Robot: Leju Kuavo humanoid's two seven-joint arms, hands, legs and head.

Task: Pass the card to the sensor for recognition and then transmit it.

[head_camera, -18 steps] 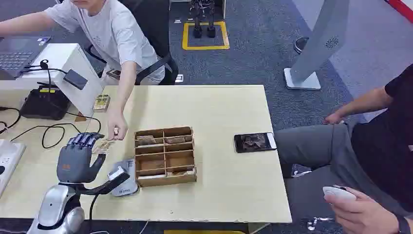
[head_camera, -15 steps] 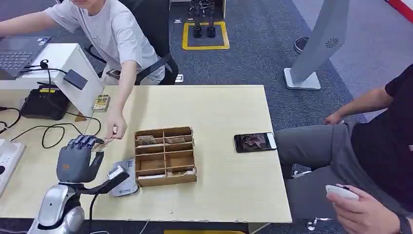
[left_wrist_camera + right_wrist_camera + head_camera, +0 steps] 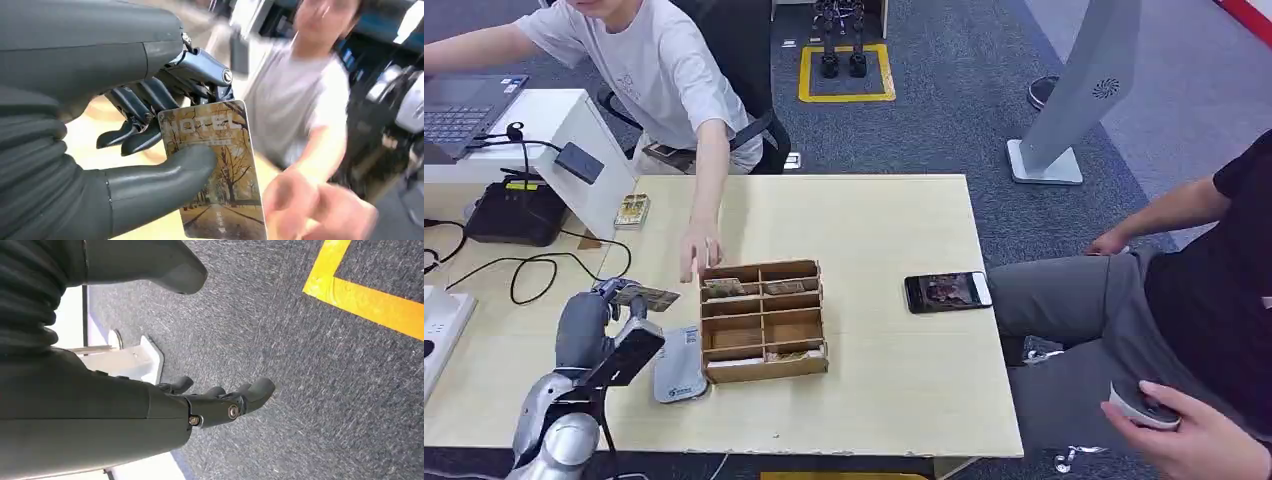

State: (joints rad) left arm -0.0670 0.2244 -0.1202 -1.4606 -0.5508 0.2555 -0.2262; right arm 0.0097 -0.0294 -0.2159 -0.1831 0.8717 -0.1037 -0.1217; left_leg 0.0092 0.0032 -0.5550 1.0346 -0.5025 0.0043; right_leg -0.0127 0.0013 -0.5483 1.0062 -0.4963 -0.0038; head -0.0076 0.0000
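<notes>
left hand (image 3: 599, 305) lower left of the head frame, pinching the card (image 3: 646, 296) between thumb and fingers above the surface (image 3: 894, 360), just left of the wooden box (image 3: 762, 320). person's hand (image 3: 699, 255) near. right hand (image 3: 220, 402) loose, holding nothing, over carpet.

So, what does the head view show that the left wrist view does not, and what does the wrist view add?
Head view alone: the brown wooden compartment box, the black phone and the flat grey sensor pad lying beside the box.
Left wrist view alone: the card's print, a tree-lined avenue under the word HOTEL, and the thick grey thumb pressing its face.
Both: the left hand holding the hotel card, and the person in the light grey T-shirt reaching an arm towards it.
</notes>
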